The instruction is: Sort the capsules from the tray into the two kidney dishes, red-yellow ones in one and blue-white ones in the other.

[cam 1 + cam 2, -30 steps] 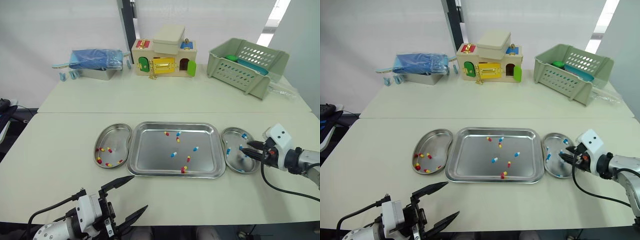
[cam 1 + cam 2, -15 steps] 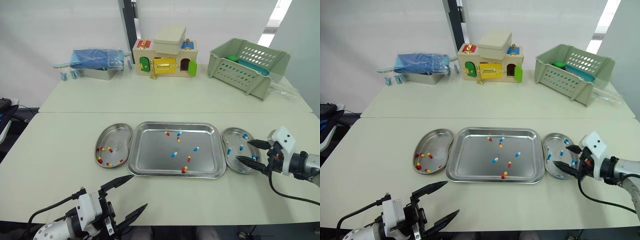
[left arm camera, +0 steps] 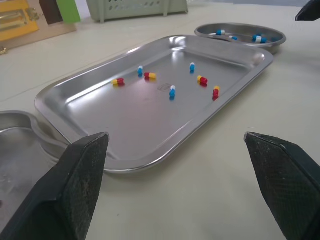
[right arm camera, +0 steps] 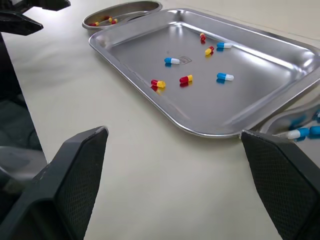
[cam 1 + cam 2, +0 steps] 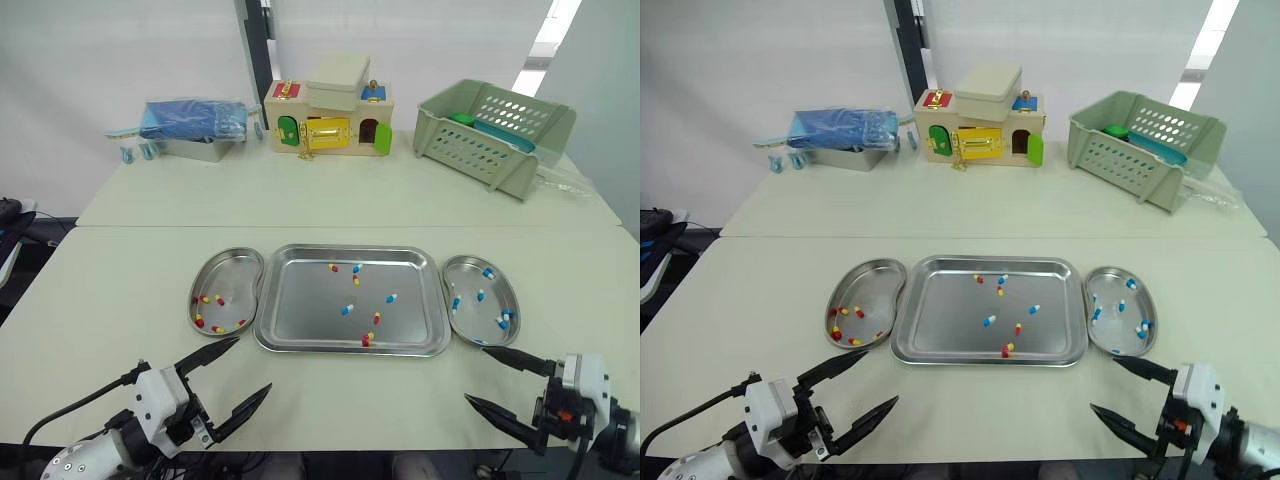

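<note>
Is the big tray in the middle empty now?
Not empty. The tray has red-yellow capsules and blue-white capsules scattered loose on its floor.

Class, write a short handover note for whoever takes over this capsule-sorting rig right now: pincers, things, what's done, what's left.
Left pincer: open, empty, on the near side of the left kidney dish.
Right pincer: open, empty, on the near side of the right kidney dish.
Done: some red-yellow capsules lie in the left kidney dish and some blue-white capsules in the right one.
Left: seven loose capsules in the tray, four red-yellow and three blue-white.
</note>
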